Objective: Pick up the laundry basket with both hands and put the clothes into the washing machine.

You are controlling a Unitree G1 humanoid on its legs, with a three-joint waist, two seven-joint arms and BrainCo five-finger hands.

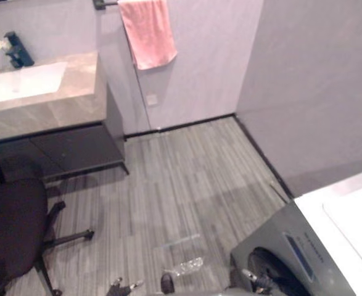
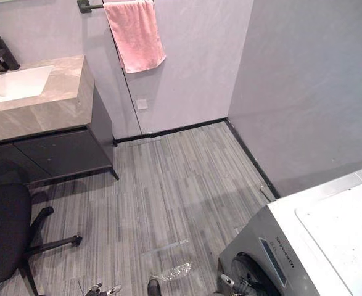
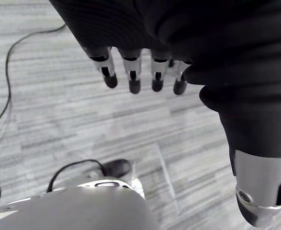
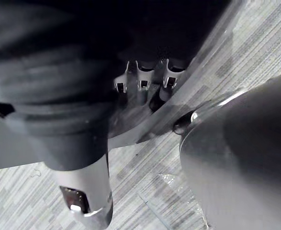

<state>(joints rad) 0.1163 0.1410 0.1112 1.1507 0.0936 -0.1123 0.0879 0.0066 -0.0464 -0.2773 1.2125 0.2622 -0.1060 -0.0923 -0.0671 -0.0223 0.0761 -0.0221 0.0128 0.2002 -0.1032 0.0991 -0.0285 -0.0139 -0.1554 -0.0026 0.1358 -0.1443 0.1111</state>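
washing machine near right, drum contents unseen | left robot hand fingers relaxed, holding nothing, above floor | right robot hand by machine, fingers open | progress undeterminable

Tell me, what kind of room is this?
Probably a bathroom or laundry room: a sink in a counter, a pink towel hanging on the wall, and a washing machine in the corner.
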